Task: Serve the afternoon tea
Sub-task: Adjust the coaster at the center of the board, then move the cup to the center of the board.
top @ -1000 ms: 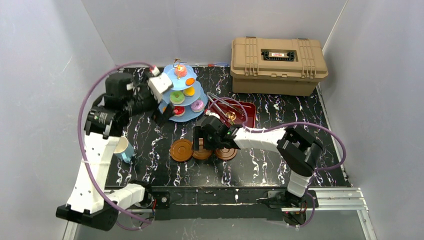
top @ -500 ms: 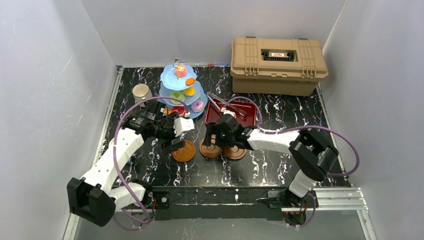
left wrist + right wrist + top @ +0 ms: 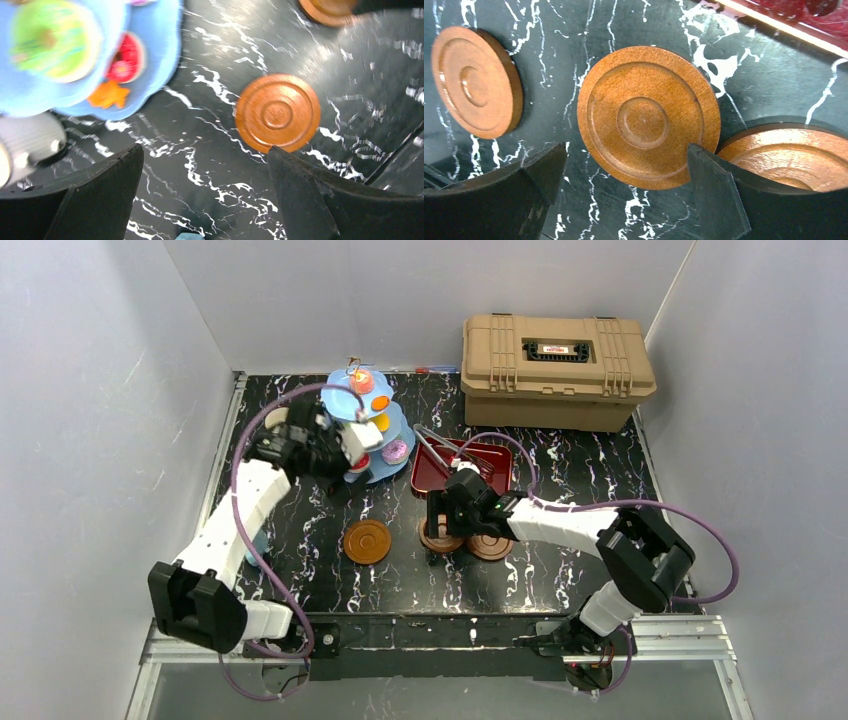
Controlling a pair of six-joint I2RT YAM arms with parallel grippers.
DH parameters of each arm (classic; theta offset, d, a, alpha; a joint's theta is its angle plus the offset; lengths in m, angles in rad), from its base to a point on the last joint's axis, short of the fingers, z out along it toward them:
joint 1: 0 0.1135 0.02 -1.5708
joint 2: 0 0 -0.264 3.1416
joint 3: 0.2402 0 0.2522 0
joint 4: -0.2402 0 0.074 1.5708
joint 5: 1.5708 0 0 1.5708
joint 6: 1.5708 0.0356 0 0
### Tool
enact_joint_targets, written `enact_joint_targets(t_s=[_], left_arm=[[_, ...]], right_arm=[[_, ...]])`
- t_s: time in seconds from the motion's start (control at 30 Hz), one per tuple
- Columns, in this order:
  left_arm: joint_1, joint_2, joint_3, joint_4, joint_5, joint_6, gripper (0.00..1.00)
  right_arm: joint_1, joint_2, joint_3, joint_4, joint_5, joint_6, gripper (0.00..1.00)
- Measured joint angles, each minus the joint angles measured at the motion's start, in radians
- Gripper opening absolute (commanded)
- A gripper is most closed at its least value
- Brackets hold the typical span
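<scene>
I have the light blue stand [image 3: 372, 465] at the far left of the black marbled table [image 3: 560, 570]. It is upright, its axis vertical and its tiers narrowing toward the top. A small cake [image 3: 360, 380] sits on the top tier, and a pink donut [image 3: 395, 450] lies on the bottom tier at the right. My left gripper [image 3: 203, 152] hangs just near of the stand with its fingers spread wide and nothing between them. Through its camera I see a green donut [image 3: 55, 40], a red one [image 3: 125, 57] and a pale ribbed cup [image 3: 30, 142] just beside the stand's base. Three brown saucers lie flat in a left-to-right row near the middle of the table, ringed faces up; being round, they point no particular way. The left saucer [image 3: 367, 541] sits alone, apart from the other two. My right gripper [image 3: 624, 150] is down over the middle saucer [image 3: 648, 117], fingers wide apart and straddling it. One finger is against its rim and the other is clear of it, so nothing is gripped. The right saucer [image 3: 789, 157] lies just beside, partly under that finger [image 3: 724, 200]. The dark red tray [image 3: 492, 462] sits just far of them.
</scene>
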Motion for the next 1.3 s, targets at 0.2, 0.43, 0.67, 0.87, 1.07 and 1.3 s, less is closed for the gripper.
enact_joint_targets(t_s=[0.2,0.43,0.67,0.87,1.07,1.3], left_arm=[[0.262,0.079,0.256,-0.037,0.080,-0.163,0.93],[0.489,0.160,0.381,-0.080,0.112,-0.225,0.83],[0.618,0.414,0.615,-0.102,0.142,-0.281,0.69],[0.639,0.666,0.881,-0.101,0.071,-0.352,0.51],[0.632,0.902,1.099,-0.101,-0.004,-0.405,0.52],[0.607,0.982,1.095,-0.126,-0.036,-0.428,0.52]], right_arm=[[0.013,-0.043,0.047,-0.095,0.084,-0.103,0.98],[0.021,-0.108,0.065,0.055,0.050,-0.129,0.99],[0.092,-0.094,0.090,0.057,0.101,-0.115,0.98],[0.251,-0.082,0.103,0.043,0.264,-0.149,0.97],[0.322,-0.084,0.099,0.051,0.405,-0.194,0.95],[0.376,-0.090,0.075,0.058,0.506,-0.235,0.95]])
